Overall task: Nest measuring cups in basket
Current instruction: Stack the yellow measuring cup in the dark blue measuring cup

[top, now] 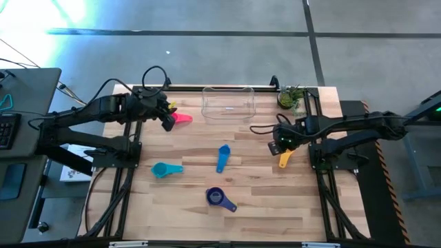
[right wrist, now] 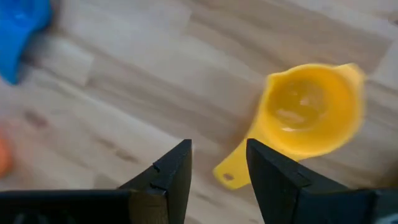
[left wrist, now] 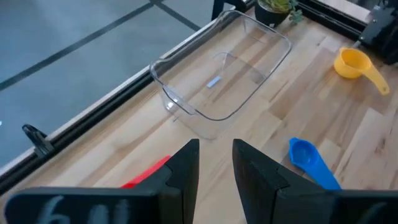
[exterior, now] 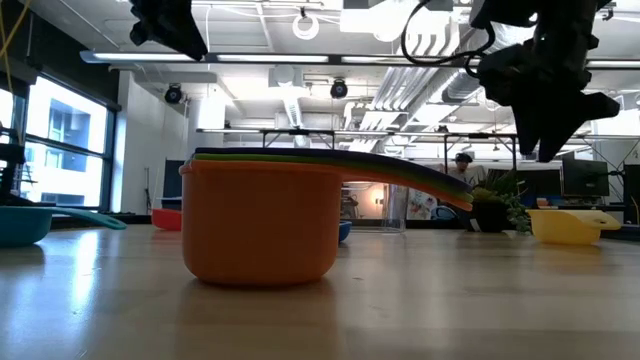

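So the right hand (top: 283, 149) hangs over the yellow cup (top: 284, 159) on the bench (top: 262, 207), fingers apart, gripping nothing. The left hand (top: 167, 121) hovers by the pink cup (top: 182, 118), also unclenched and empty. The clear basket (top: 228, 103) sits at the far edge; blue (top: 222, 157), teal (top: 165, 169) and purple (top: 218, 198) cups lie mid-bench.

Basket (top: 228, 103) interior unobstructed, open from above. Potted plant (top: 290, 97) stands just beside its right end, crowding that side. Bare table (top: 275, 200) between the scattered cups gives clear passage.
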Available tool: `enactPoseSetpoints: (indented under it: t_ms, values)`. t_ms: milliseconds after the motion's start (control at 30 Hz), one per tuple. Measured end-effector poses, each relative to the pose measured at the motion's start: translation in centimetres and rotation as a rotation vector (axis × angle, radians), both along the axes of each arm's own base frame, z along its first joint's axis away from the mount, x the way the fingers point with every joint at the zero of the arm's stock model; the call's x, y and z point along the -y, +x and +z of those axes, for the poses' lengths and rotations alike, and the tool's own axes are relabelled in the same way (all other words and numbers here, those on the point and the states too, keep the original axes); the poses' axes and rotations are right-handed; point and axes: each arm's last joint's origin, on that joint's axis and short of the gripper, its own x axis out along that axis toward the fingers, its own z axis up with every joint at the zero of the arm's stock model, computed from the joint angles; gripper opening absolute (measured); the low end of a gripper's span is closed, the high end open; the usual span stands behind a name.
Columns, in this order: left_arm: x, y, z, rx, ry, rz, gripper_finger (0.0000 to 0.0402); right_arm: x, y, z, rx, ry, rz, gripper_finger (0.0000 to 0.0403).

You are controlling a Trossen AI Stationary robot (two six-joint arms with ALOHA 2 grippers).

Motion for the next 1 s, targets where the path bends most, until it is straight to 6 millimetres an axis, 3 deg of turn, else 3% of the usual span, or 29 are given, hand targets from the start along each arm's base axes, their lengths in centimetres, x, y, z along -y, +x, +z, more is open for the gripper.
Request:
enactPoseSetpoints:
  t_ms: [267,1000]
  values:
    - [-0.1,0.0,0.0,0.014,-0.018,0.024,0.0088,0.2,-0.1,-0.3,-0.049,-0.083,0.009,0.0145]
    - [-0.1,0.0,0.0,0.01,-0.012,0.021,0.0088,0.3,2.7,-5.1,-0.315,-0.06,0.015,0.0145]
